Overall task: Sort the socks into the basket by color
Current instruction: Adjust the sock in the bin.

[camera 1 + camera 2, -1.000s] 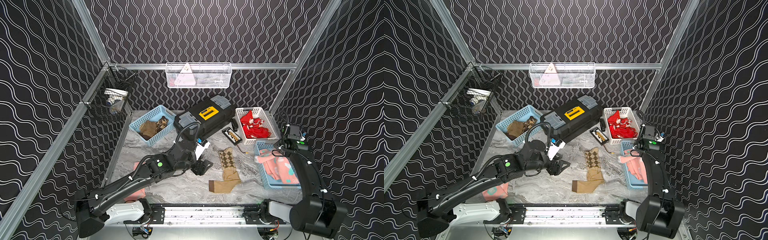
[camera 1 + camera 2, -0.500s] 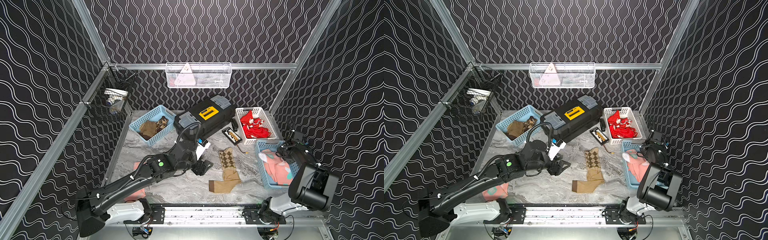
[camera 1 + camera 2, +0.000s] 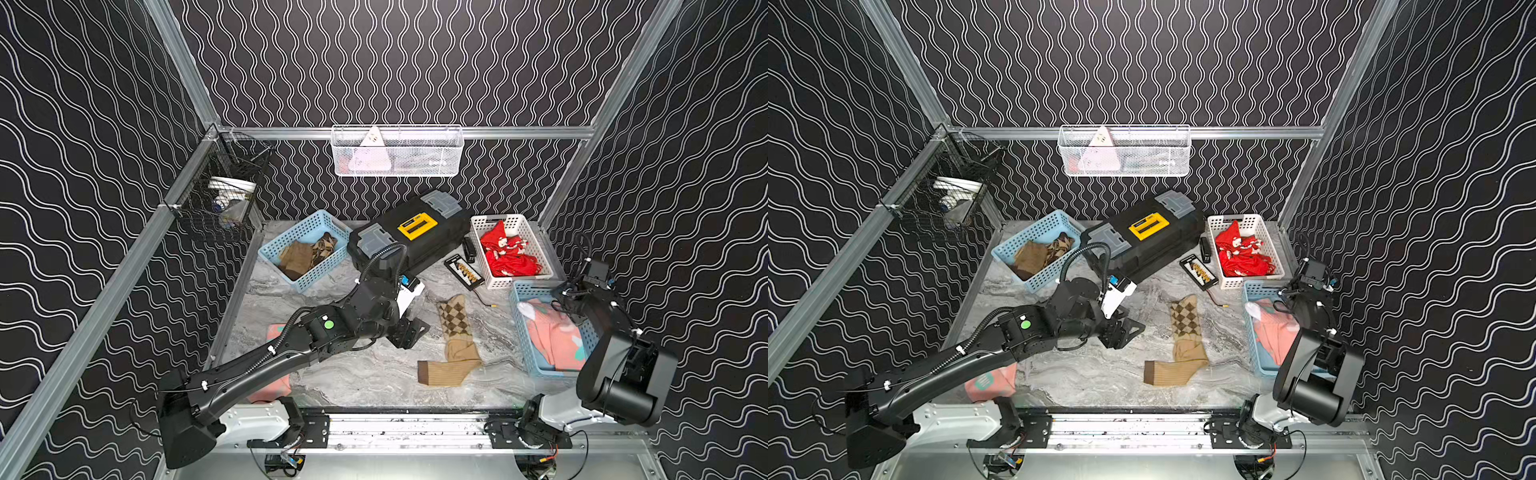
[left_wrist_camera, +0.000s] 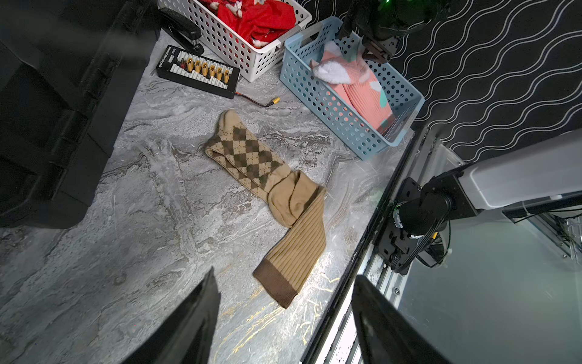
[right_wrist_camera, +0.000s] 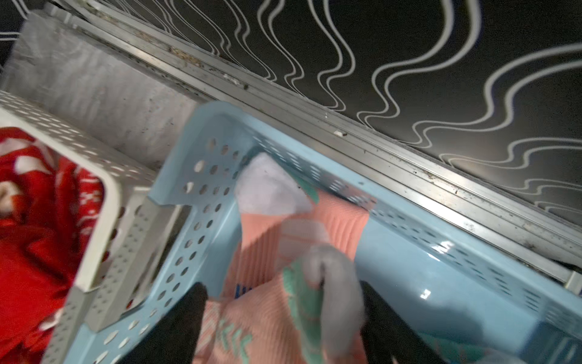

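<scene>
A tan-brown argyle sock lies flat on the marble table. My left gripper hovers just left of it, open, with nothing between its fingers. My right gripper is over the far end of the right blue basket, jaws wide apart. A blurred salmon-pink sock hangs loose between them onto the pink socks inside. Another pink sock lies near the front left, partly hidden under my left arm.
A white basket holds red socks. A blue basket at the back left holds brown socks. A black toolbox, a stapler and a connector board with a cable sit between them.
My right arm has folded back and down over the blue basket and its jaws have opened, letting the pink sock go. My left gripper has barely moved.
</scene>
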Robot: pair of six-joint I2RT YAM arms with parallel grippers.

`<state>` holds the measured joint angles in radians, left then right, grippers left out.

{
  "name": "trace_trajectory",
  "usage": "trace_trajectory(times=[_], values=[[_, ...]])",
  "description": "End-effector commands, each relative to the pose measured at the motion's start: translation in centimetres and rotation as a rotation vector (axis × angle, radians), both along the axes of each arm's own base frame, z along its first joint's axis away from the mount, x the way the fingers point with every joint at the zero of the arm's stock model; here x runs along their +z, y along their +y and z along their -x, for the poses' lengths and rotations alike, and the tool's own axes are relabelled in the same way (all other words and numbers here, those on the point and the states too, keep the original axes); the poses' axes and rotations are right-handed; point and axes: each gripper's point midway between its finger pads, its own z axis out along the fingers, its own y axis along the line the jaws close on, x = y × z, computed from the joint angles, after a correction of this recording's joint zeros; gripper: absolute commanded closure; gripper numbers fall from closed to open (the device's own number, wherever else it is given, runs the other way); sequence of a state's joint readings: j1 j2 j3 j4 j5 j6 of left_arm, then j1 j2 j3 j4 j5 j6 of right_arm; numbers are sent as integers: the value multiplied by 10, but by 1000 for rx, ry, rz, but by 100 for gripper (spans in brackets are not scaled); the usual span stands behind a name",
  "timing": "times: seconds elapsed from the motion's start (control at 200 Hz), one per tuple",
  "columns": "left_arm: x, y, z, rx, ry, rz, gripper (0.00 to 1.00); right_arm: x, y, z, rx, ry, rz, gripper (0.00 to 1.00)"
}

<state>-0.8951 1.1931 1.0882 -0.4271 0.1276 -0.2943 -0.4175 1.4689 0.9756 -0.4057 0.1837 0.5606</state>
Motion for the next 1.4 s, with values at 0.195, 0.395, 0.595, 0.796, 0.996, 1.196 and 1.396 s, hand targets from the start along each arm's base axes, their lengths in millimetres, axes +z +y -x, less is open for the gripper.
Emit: trace_trajectory(times=[0.195,0.395,0.595,0.796,0.996,1.196,1.396], values=[[8,0,-6,44,2,38,29,29,34,1,69,-37,15,11],[-2,12,-9,112,31,-12,29,32,59,7,126,10,64,11],[-17,30,-13,213,68,-69,29,9,81,17,175,27,-20,36],[-36,55,-18,326,125,-127,29,-29,88,31,142,83,-97,78],[-48,86,-24,443,177,-153,26,-54,78,37,91,105,-141,79],[-68,112,-30,550,244,-183,20,-44,80,32,119,65,-135,73],[-84,139,-35,681,310,-193,17,-4,89,26,187,-30,-114,50]])
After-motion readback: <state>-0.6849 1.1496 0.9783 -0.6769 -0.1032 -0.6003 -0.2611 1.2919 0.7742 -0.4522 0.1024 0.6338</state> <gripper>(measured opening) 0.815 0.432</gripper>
